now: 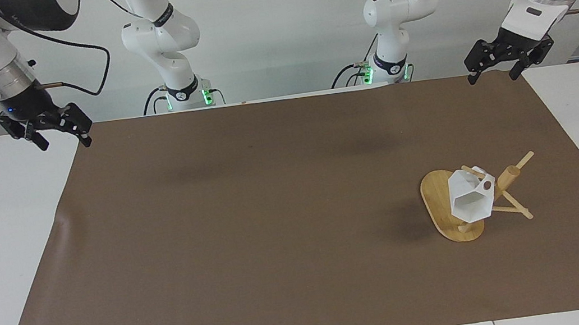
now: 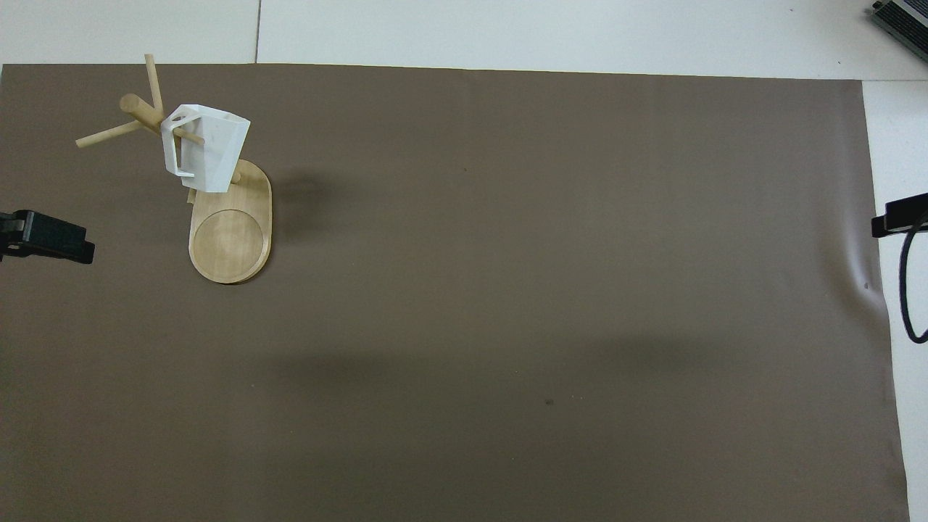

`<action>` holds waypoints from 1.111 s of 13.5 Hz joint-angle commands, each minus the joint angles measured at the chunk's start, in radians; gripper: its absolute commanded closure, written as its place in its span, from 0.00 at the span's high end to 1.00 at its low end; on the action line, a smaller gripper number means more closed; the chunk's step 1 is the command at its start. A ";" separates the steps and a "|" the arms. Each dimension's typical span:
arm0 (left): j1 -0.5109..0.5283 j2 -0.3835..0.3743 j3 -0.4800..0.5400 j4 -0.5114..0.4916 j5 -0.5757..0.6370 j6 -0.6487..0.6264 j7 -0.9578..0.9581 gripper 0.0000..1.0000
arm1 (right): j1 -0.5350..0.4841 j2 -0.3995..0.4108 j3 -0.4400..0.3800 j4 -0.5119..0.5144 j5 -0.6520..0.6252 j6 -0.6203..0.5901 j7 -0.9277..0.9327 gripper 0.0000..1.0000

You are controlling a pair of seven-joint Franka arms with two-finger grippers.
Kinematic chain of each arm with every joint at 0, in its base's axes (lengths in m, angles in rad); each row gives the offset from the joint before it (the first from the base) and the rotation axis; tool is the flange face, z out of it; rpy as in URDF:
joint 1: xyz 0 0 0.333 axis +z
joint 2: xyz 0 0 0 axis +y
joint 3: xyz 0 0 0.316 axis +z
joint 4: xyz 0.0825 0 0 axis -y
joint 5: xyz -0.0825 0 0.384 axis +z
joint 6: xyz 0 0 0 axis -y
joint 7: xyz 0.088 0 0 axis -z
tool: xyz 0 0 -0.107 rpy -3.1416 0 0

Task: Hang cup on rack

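Left gripper [image 1: 496, 67] raised, open, over mat edge [image 1: 535, 94]

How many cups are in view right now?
1. The small white faceted cup hangs by its handle on a peg of the light bamboo rack, toward the left arm's end of the table.

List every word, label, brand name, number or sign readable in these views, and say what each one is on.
None can be read.
The cup and the rack are plain, with no marking.
The brown mat carries no print.
The dark band on the right arm's joint bears small lettering, too small to read.
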 commanded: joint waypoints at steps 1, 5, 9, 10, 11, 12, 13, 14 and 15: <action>-0.121 -0.014 0.132 0.010 0.021 -0.032 0.029 1.00 | 0.005 -0.026 0.004 -0.031 -0.005 0.004 -0.011 1.00; -0.082 -0.009 0.098 0.013 0.021 -0.035 0.037 1.00 | 0.006 -0.026 0.005 -0.031 -0.005 0.004 -0.008 1.00; -0.080 -0.006 0.094 0.013 0.022 -0.035 0.034 1.00 | 0.008 -0.026 0.007 -0.031 -0.005 0.006 -0.008 1.00; -0.081 -0.006 0.094 0.013 0.021 -0.033 0.034 1.00 | 0.008 -0.026 0.008 -0.031 -0.005 0.007 -0.006 1.00; -0.081 -0.006 0.094 0.011 0.021 -0.029 0.034 1.00 | 0.008 -0.026 0.008 -0.031 -0.005 0.009 -0.007 1.00; -0.081 -0.004 0.094 0.011 0.021 -0.029 0.034 1.00 | 0.008 -0.026 0.008 -0.031 -0.005 0.009 -0.008 1.00; -0.083 -0.003 0.094 0.010 0.022 -0.029 0.034 1.00 | 0.008 -0.026 0.008 -0.031 -0.005 0.009 -0.008 1.00; -0.082 -0.004 0.094 0.010 0.021 -0.029 0.032 1.00 | 0.008 -0.026 0.008 -0.031 -0.005 0.010 -0.008 1.00; -0.083 -0.004 0.094 0.010 0.022 -0.029 0.032 1.00 | 0.008 -0.026 0.008 -0.031 -0.005 0.010 -0.008 1.00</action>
